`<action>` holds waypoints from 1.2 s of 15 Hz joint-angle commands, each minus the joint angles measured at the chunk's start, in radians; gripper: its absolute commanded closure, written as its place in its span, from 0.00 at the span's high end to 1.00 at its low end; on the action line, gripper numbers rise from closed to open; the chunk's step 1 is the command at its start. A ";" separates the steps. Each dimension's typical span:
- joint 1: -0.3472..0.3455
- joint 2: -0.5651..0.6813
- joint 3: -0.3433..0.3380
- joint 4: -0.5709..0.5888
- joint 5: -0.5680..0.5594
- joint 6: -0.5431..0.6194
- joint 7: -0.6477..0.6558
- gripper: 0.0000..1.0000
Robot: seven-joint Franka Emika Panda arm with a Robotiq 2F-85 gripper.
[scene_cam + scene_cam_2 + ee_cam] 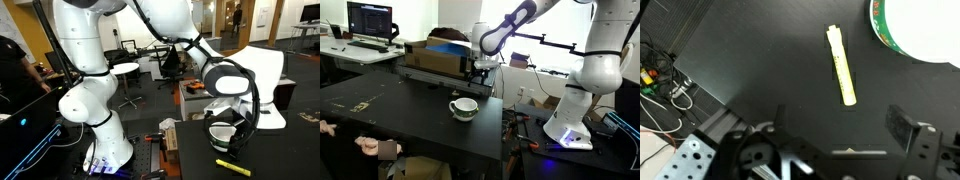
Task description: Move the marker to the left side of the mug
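Wrist view | gripper point(830, 140) spread wide, holding nothing | marker point(841, 65) lies ahead of it, untouched, near mug point(925, 25)

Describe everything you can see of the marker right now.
The marker is a short, thin, yellow-green stick that looks like plastic. It lies flat on the black table, slightly slanted in the wrist view. It is close to the mug but separated from it by a gap. Only the table touches it. The open hand is clear of it. In an exterior view it lies in front of the mug, nearer the camera. Cap and print are too blurred to make out.
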 commanded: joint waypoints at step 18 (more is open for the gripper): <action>0.038 0.247 0.005 0.039 0.330 0.257 -0.339 1.00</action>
